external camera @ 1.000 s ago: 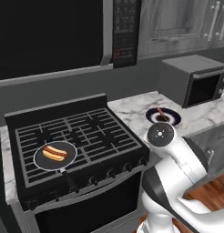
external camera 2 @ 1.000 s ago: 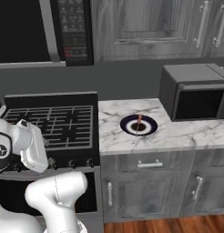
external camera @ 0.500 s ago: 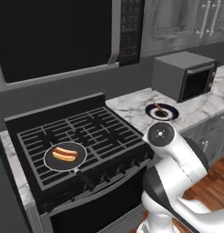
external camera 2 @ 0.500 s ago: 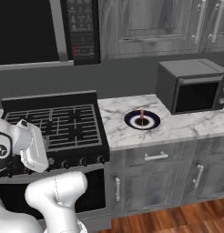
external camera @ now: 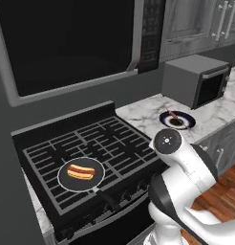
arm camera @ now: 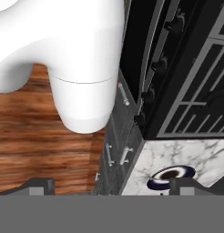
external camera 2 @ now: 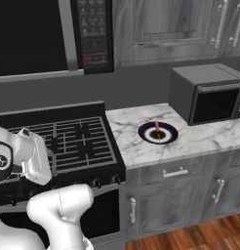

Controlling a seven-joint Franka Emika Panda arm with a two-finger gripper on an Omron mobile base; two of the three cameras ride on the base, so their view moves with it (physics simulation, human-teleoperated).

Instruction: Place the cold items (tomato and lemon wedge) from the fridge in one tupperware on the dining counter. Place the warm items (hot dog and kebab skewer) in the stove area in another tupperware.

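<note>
The two dark fingers (arm camera: 41,186) stand far apart at the bottom corners of the hand view, wide open with nothing between them. The gripper (arm camera: 111,189) points down past the front of the stove area (external camera: 90,153), over the wood floor (arm camera: 36,136) and the grey cabinet fronts (arm camera: 116,150). In that same view the stove's row of knobs (arm camera: 148,95) runs along the black front edge, and a corner of marble surface (arm camera: 177,157) carries a dark-rimmed plate (arm camera: 170,175).

The arm is folded tight: in the left base view its white elbow (external camera: 179,158) rises just in front of the stove's right front corner, and in the right base view the wrist (external camera 2: 24,156) sits low at the left, in front of the burner grates (external camera 2: 73,144).

One hot dog (external camera: 81,171) lies in one dark round pan (external camera: 81,174) on the near left burner. One kebab skewer (external camera 2: 157,128) rests on the one plate, on the marble surface just right of the stove; it looks tilted up off the plate. One grey microwave (external camera 2: 210,93) stands at the far right of that surface, close to the plate. A second, built-in microwave (external camera: 71,43) hangs above the stove, with grey cupboards (external camera 2: 166,24) to its right.
</note>
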